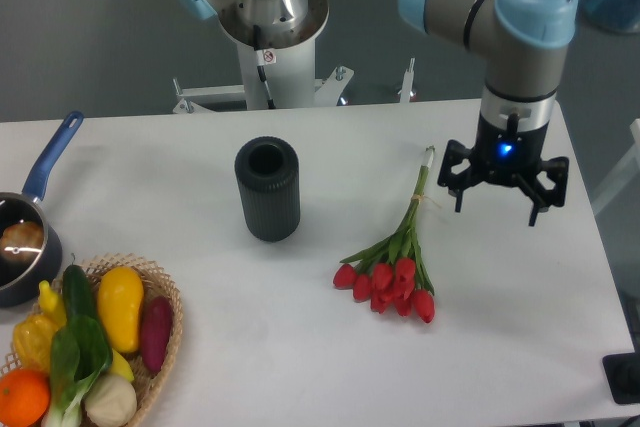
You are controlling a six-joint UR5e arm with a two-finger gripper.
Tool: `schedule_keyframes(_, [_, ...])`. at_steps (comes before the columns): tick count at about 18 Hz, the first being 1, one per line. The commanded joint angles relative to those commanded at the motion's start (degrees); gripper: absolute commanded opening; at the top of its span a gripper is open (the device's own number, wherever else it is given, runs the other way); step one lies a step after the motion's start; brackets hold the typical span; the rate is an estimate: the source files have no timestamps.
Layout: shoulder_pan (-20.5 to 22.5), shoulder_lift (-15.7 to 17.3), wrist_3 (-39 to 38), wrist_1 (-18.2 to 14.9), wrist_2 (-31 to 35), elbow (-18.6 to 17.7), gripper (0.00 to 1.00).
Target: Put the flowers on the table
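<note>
The flowers (392, 272), a bunch of red tulips with green leaves and thin stems, lie flat on the white table (300, 357), blooms toward the front and stem ends pointing back right. My gripper (504, 187) hangs above the table to the right of the stems, apart from them. Its fingers (461, 183) are spread wide, so it is open and holds nothing.
A dark ribbed cylinder vase (267, 189) stands upright left of the flowers. A wicker basket (150, 347) of produce sits at the front left corner, with a blue-handled pot (25, 237) behind it. The arm's base (266, 27) rises behind the table's back edge.
</note>
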Motion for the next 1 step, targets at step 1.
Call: schedule_keyframes(1, [0.1,0.2,0.5,0.0,-0.4,0.1,1.0])
